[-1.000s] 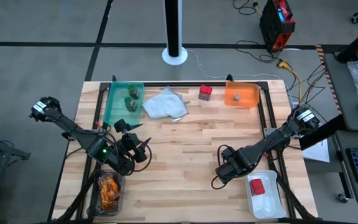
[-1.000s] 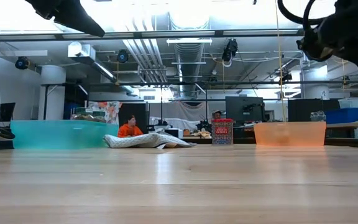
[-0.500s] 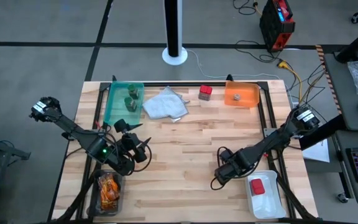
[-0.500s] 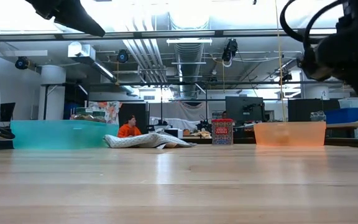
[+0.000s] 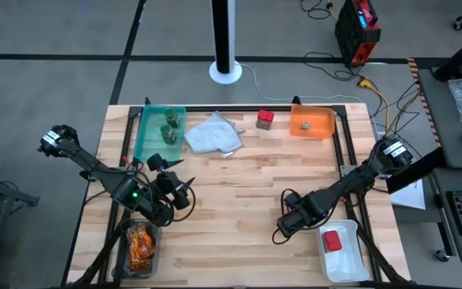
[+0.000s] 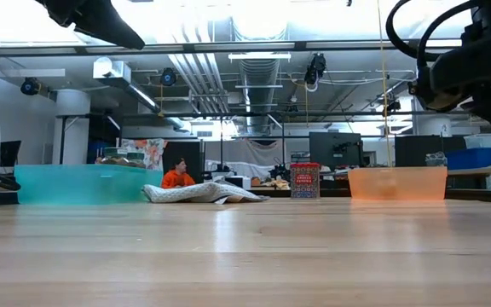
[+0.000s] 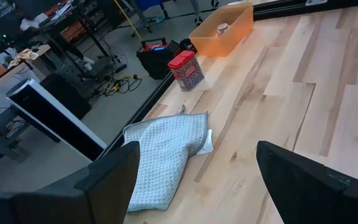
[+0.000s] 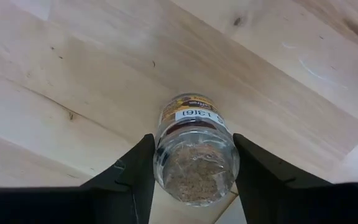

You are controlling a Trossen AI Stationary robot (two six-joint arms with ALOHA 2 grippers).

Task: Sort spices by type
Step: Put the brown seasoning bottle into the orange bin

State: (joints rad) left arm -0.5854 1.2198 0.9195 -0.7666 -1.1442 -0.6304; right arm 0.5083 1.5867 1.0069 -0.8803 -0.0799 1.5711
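Observation:
My right gripper (image 8: 194, 177) hangs over the near right part of the table (image 5: 285, 222), shut on a clear spice jar (image 8: 194, 146) with a pale label; its cap is hidden behind its body. My left gripper (image 7: 194, 186) hovers open and empty above the near left part of the table (image 5: 181, 193). Two green-capped jars (image 5: 169, 127) stand in the teal tray (image 5: 147, 140). A red box (image 5: 265, 120) stands on the table at the far edge. A small grey jar (image 5: 304, 125) sits in the orange tray (image 5: 321, 119). Another red box (image 5: 331, 240) lies in the white tray (image 5: 345, 261). Orange packets (image 5: 139, 243) fill the dark tray. My right gripper pinches the jar's glass wall (image 8: 162, 158), near its base, between the two fingers (image 8: 135, 180), one on either side. The fingers come from above, pointing down at the table. The jar's base faces the wrist and its far end points at the wood; whether that end touches the table I cannot tell.
A pale grey cloth (image 5: 213, 135) lies crumpled between the teal tray and the red box. A black frame runs along the table's edges (image 5: 347, 160). Bare wood stretches across the table's middle (image 5: 239, 185). In the low view a person in orange (image 6: 175, 177) sits in the room far behind.
My right gripper, newly shut on the jar, has sunk a little and drifted slightly toward the table's near left, then held still. The left arm and the other things have stayed where they were.

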